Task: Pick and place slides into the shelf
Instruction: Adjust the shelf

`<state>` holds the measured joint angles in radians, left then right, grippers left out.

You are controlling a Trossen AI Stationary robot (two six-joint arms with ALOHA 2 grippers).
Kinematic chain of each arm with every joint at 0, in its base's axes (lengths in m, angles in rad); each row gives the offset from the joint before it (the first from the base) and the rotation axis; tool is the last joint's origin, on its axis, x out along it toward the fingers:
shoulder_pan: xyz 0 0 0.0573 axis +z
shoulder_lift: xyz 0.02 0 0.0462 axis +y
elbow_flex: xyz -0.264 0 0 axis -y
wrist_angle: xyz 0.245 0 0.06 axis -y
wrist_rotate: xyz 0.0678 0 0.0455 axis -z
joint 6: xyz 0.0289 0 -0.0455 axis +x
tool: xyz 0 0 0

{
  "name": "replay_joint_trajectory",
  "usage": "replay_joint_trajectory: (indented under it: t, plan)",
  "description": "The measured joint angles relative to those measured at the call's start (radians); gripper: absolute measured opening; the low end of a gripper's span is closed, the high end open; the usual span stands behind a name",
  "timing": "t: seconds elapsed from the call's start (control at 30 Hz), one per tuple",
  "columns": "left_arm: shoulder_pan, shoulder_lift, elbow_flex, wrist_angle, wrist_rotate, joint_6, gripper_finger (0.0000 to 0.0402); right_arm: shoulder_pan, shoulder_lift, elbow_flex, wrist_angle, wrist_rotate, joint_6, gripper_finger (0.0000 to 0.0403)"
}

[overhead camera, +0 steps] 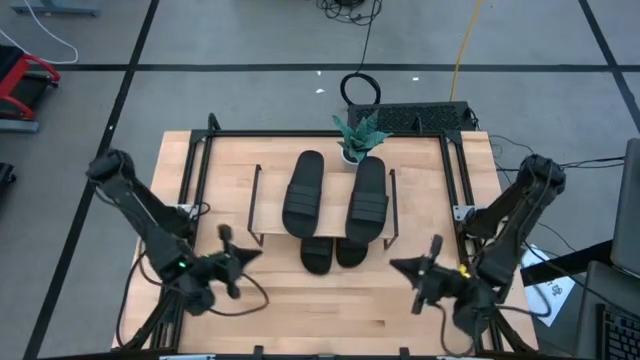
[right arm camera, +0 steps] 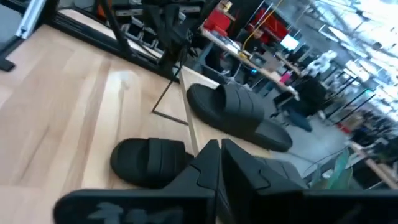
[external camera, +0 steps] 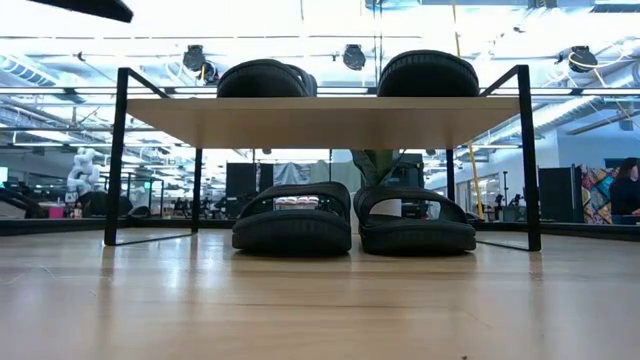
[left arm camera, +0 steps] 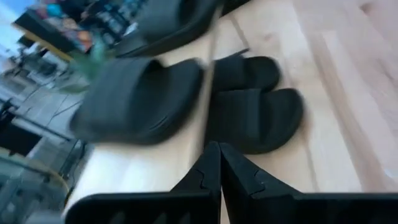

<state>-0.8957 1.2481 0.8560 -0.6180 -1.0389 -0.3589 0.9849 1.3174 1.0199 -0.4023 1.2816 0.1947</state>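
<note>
1. All four slides are home: two lie on the shelf (overhead camera: 262, 205) top board, left one (overhead camera: 303, 193) and right one (overhead camera: 368, 199), and two sit under it, lower left (overhead camera: 317, 254) and lower right (overhead camera: 351, 250), toes poking out toward the arms.
2. Every long axis runs straight away from the claws, front to back.
3. Left claw (overhead camera: 231, 262) hangs over the bare tabletop (overhead camera: 330, 310), the lower pair ahead and to its inner side; fingers pressed together, holding nothing.
4. Right claw (overhead camera: 426, 272) mirrors it, also closed and empty, a shade nearer to the lower pair.
5. My read: job looks finished, nothing left to fetch.
6. The low view shows the under-shelf pair side by side, just touching, which the high view mostly hides.
</note>
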Motion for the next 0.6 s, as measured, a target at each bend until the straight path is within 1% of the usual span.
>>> replay_joint_trajectory:
  t: [0.1, 0.17, 0.23, 0.3, 0.37, 0.5, 0.6]
  plan:
    - [-0.05, -0.072, 0.0, -0.175, -0.061, -0.176, 0.0007, 0.021, -0.057, 0.0, -0.179, -0.005, 0.185, 0.0041]
    - [-0.08, -0.109, -0.001, -0.275, -0.082, -0.296, 0.0018, 0.03, -0.086, 0.0, -0.295, -0.034, 0.314, 0.0066]
    - [-0.103, -0.144, -0.01, -0.339, -0.105, -0.402, 0.0034, 0.033, -0.105, 0.0, -0.389, -0.076, 0.437, 0.0094]
    - [-0.114, -0.168, -0.035, -0.371, -0.128, -0.473, 0.0054, 0.032, -0.115, -0.001, -0.474, -0.111, 0.544, 0.0121]
    - [-0.115, -0.19, -0.073, -0.38, -0.13, -0.508, 0.0079, 0.032, -0.118, -0.01, -0.54, -0.134, 0.628, 0.0146]
    - [-0.118, -0.216, -0.132, -0.376, -0.057, -0.529, 0.0135, 0.05, -0.146, -0.033, -0.609, -0.135, 0.766, 0.019]
    - [-0.125, -0.221, -0.166, -0.375, -0.058, -0.599, 0.0178, 0.087, -0.185, -0.08, -0.637, -0.134, 0.872, 0.0205]
